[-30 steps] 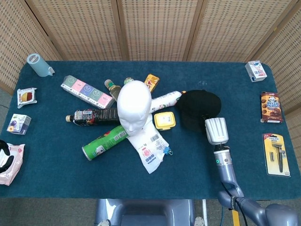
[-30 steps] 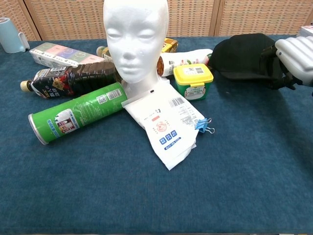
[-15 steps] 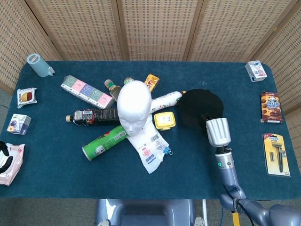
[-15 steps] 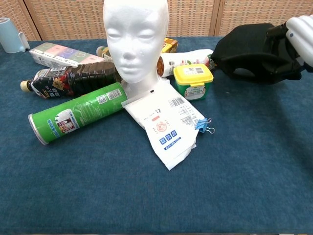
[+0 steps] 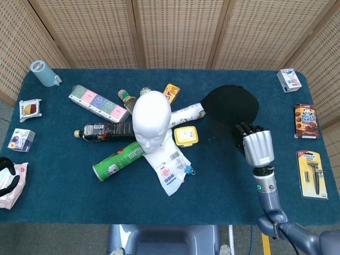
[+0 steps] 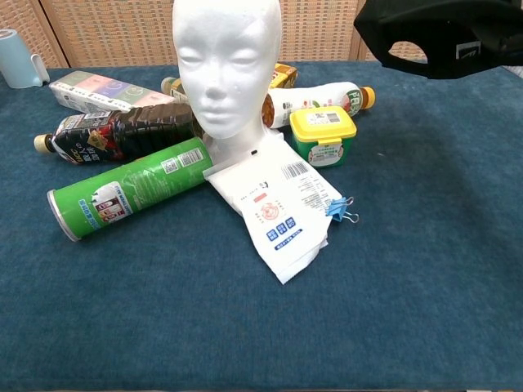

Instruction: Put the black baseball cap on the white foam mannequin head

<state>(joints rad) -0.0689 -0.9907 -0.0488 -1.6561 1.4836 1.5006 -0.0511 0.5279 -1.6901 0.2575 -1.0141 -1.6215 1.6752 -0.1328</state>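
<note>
Right of centre in the head view, the right hand (image 5: 256, 146) grips the black baseball cap (image 5: 231, 108), raised off the table (image 5: 223, 175). Mannequin head (image 5: 151, 120) stands upright at centre, amid other items, bare-topped.

A green can (image 5: 118, 160) lies on its side on the blue surface (image 5: 64, 186), with a dark bottle (image 5: 104, 130) lying just beyond it. A white printed pouch (image 6: 279, 208) lies flat, a blue binder clip (image 6: 341, 210) touching its right edge. A yellow-lidded tub (image 6: 324, 135) sits in front of a white bottle (image 6: 315, 100). At the far left stands a pale blue cup (image 5: 44, 73); small packs (image 5: 306, 120) line the right edge.
</note>
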